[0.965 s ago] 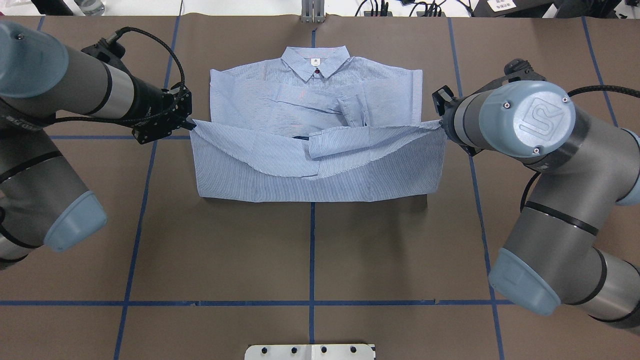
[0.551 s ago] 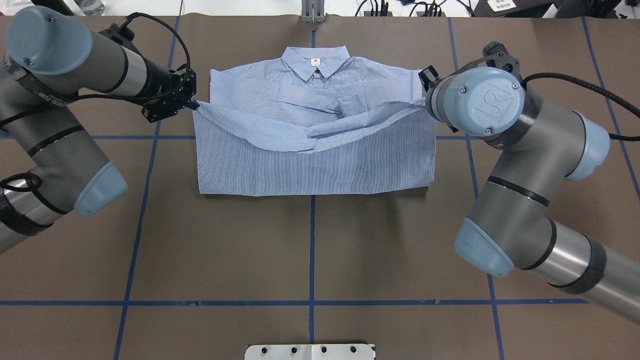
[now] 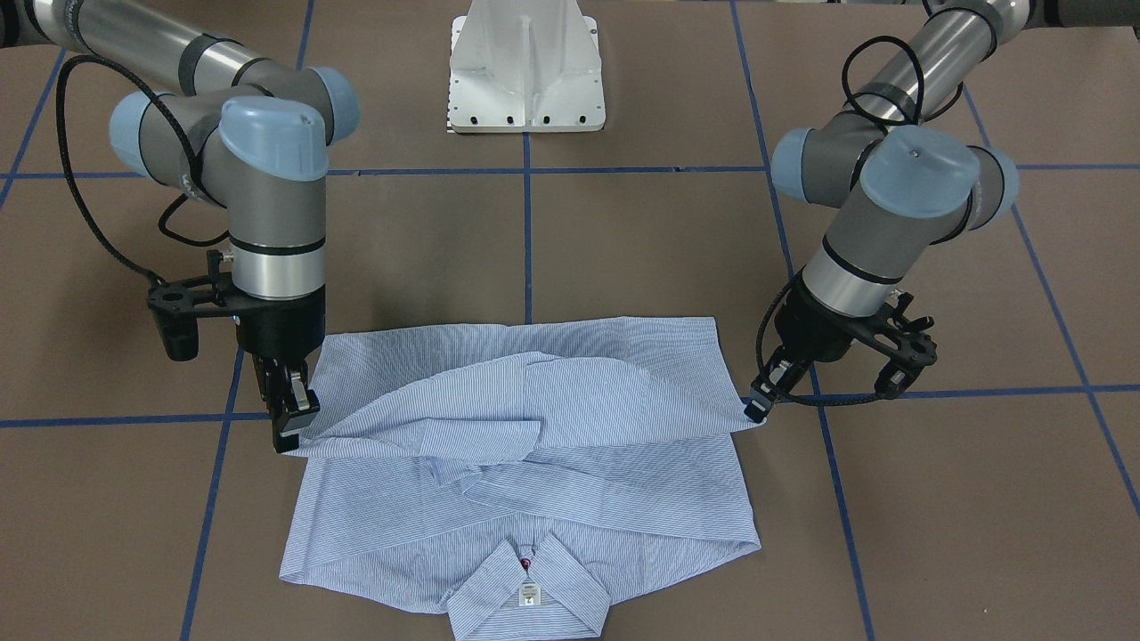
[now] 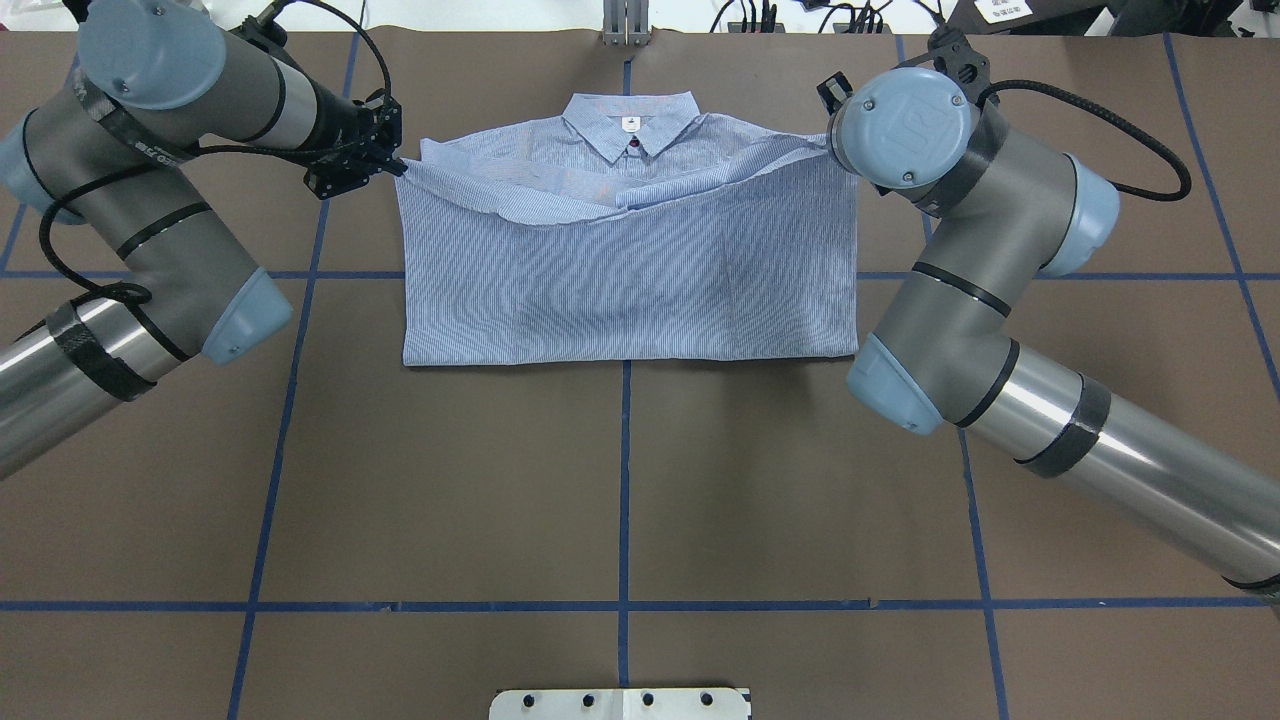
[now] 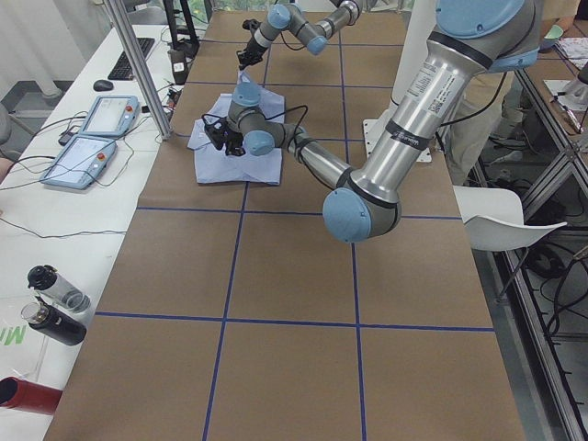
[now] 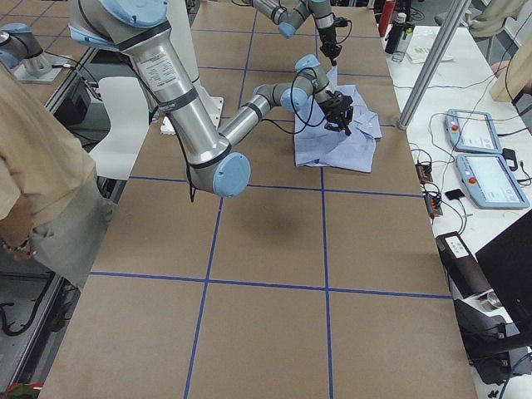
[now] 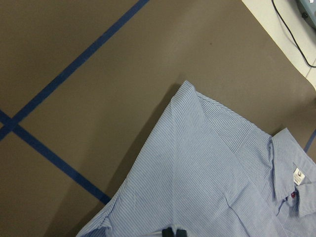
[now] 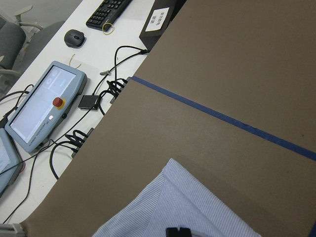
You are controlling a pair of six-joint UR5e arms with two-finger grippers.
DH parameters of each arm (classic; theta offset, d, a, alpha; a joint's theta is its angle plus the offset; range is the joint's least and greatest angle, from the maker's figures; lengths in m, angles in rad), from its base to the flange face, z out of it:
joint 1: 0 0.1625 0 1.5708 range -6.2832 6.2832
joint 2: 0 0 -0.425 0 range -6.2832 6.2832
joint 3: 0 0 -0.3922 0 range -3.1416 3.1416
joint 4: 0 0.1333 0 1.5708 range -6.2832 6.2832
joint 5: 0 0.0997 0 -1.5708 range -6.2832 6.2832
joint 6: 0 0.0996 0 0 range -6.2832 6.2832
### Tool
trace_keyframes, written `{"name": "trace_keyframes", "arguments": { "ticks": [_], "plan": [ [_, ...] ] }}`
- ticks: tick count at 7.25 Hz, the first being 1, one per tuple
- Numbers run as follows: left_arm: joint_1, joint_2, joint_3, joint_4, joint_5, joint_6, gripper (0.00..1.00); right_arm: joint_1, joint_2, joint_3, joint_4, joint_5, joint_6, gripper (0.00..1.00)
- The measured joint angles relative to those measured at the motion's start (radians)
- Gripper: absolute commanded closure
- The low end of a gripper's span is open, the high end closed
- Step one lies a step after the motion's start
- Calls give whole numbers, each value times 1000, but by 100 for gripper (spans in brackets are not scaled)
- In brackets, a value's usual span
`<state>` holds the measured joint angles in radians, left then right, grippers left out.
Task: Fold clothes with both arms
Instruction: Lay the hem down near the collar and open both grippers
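Shirt (image 4: 630,280): lifted hem spans between both end effectors, short of the collar.
Left end effector (image 3: 758,406): clamped on one hem corner.
Right end effector (image 3: 289,425): clamped on the other.

right end effector (image 3: 287,420) tilted, left end effector (image 3: 759,405) tilted inward, both pinched closed, left arm (image 4: 160,240) and right arm (image 4: 960,270) stretched forward

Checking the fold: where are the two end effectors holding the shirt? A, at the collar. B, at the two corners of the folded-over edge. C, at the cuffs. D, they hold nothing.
B: the left end effector and right end effector each pinch one corner of the shirt's folded-over edge, short of the collar.
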<state>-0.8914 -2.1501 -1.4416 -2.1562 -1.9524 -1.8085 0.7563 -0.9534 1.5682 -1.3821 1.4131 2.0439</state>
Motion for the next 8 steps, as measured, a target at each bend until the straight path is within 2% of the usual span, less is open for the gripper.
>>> {"name": "trace_keyframes", "arguments": {
  "ticks": [2,5,6,7,8],
  "plan": [
    [-1,-48,106,-67,38,-1,100,4,45,-129,65,8,-9,100],
    [1,-126,259,-160,72,0,99,2,78,-268,112,18,-25,100],
    [3,-145,309,-191,80,1,58,1,81,-298,137,18,-32,95],
    [6,-152,356,-231,91,2,50,1,87,-319,153,19,-35,51],
    [10,-155,396,-262,114,9,43,2,95,-347,183,21,-35,30]
  ]
}}
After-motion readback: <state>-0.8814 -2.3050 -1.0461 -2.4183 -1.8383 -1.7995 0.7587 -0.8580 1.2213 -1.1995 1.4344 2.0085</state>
